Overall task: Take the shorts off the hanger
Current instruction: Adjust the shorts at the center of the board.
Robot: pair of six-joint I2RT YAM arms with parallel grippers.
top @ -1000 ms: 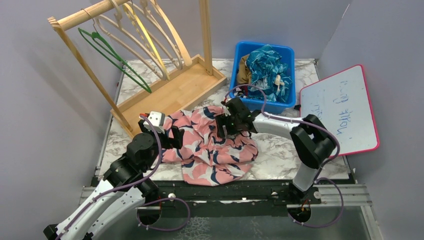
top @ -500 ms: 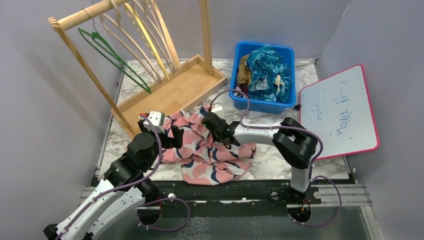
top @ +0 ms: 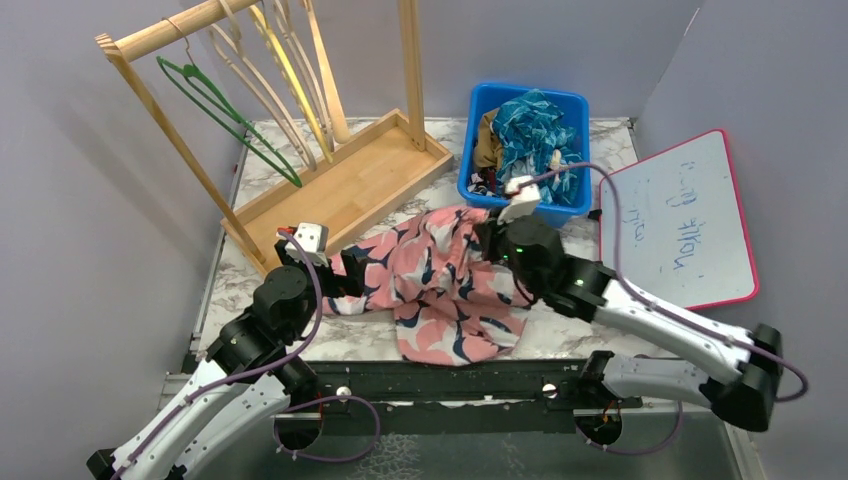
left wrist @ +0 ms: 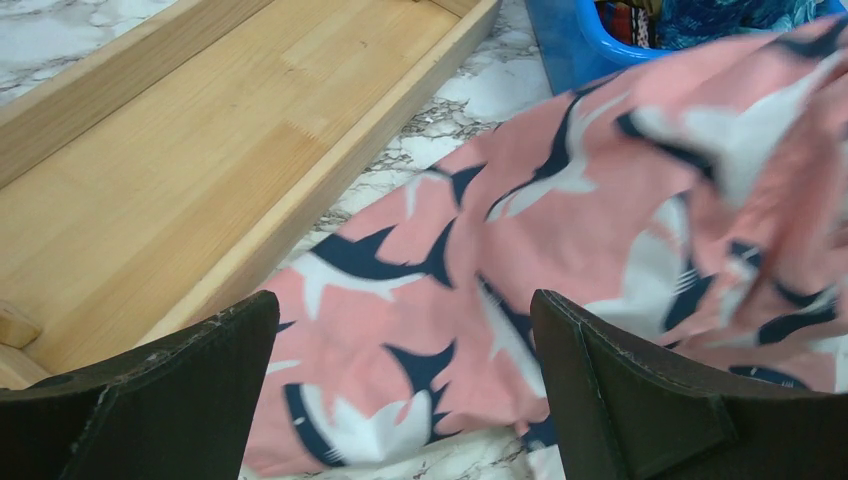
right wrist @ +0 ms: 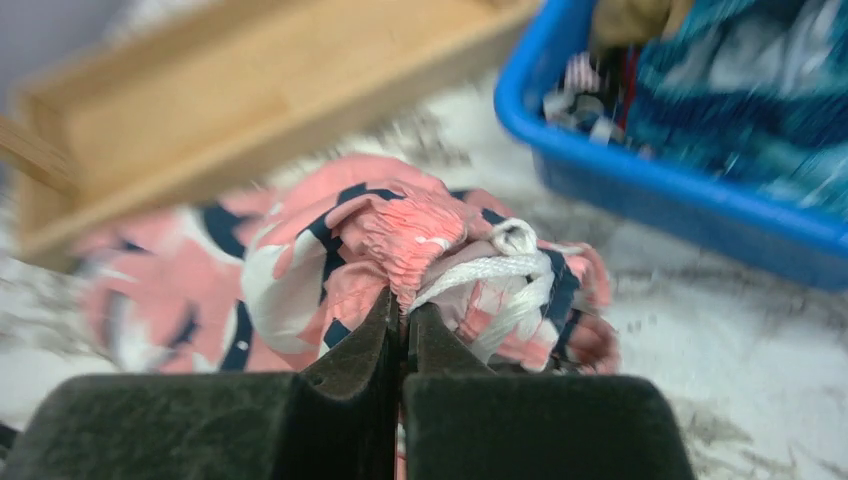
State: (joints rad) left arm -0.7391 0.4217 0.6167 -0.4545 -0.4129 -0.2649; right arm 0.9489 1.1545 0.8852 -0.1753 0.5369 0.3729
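Note:
The pink shorts (top: pixel 440 290) with navy-white blotches lie stretched across the marble table, on no hanger. My right gripper (right wrist: pixel 403 305) is shut on their gathered waistband, beside the white drawstring (right wrist: pixel 500 272), and holds that end raised near the blue bin. In the top view the right gripper (top: pixel 492 238) is at the shorts' right end. My left gripper (left wrist: pixel 405 330) stands open high above the shorts' (left wrist: pixel 600 200) left end, with nothing between its fingers. Several bare wooden hangers (top: pixel 290 80) and a green hanger (top: pixel 225 115) hang on the rack.
The wooden rack's base tray (top: pixel 340 185) sits at the back left. A blue bin (top: pixel 469 150) at the back holds teal patterned shorts (top: pixel 530 135) and other cloth. A pink-framed whiteboard (top: pixel 690 220) leans at the right.
My right gripper has shut on the waistband and pulled it up and right toward the bin, stretching the shorts. The right arm swung outward. The wooden hangers shifted on the rail.

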